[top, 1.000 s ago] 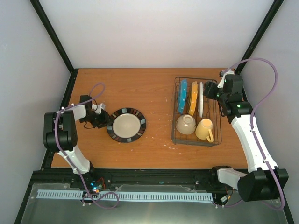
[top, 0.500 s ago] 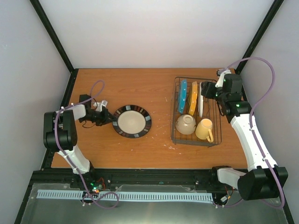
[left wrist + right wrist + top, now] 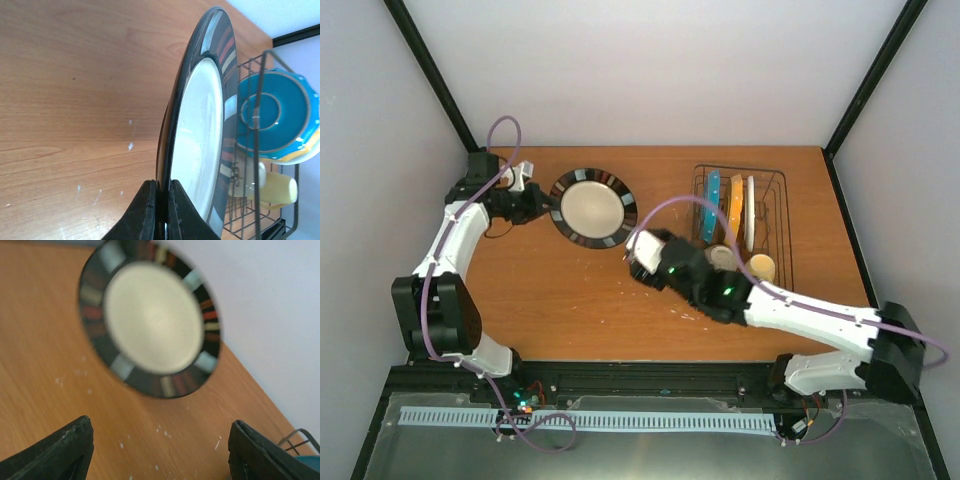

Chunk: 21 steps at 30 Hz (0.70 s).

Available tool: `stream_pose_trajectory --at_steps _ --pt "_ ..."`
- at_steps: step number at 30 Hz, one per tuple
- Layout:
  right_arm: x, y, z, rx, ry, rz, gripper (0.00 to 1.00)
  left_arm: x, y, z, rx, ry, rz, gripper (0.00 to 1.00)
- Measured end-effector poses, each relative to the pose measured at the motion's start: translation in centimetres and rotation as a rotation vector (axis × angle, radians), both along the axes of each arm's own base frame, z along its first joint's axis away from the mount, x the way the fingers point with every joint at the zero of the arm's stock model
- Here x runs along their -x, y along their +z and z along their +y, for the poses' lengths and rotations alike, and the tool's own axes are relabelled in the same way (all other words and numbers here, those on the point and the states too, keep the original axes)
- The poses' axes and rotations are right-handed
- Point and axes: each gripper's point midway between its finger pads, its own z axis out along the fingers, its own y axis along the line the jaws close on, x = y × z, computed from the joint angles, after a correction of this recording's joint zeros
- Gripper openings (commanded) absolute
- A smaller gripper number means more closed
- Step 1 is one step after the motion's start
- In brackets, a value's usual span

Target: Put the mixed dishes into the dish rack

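Note:
A plate with a cream centre and a black striped rim (image 3: 593,208) (image 3: 150,317) is held at the back of the table, left of the dish rack (image 3: 778,240). My left gripper (image 3: 548,205) (image 3: 162,192) is shut on the plate's (image 3: 200,130) left rim. My right gripper (image 3: 634,250) (image 3: 160,455) hangs open and empty over the table's middle, facing the plate from the near side. In the rack stand a teal plate (image 3: 711,207) (image 3: 272,115), an orange-yellow plate (image 3: 733,210) and a white plate (image 3: 750,212). The cream bowl (image 3: 723,257) and yellow mug (image 3: 763,267) (image 3: 280,190) sit in the rack's near half.
My right arm (image 3: 790,310) stretches across the rack's near left corner and hides part of the bowl. Black frame posts (image 3: 470,190) and grey walls close the table on the left, right and back. White specks (image 3: 185,420) mark the wood.
The left gripper shut on the striped plate's rim and carried it from the table's left middle toward the back. The right arm swung from the rack's far right to the table's middle.

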Motion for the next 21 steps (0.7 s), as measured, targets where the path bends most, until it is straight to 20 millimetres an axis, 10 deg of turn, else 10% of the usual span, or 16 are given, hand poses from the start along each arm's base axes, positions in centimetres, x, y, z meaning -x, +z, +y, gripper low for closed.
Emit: stream_pose_trajectory --at_steps 6,21 --pt "1.7 -7.1 2.8 0.309 0.044 -0.125 0.75 0.7 3.2 -0.9 0.016 0.006 -0.01 0.01" --pt "-1.8 -9.1 8.1 0.448 0.038 -0.3 0.76 3.6 5.1 -1.4 0.032 0.02 0.024 0.01"
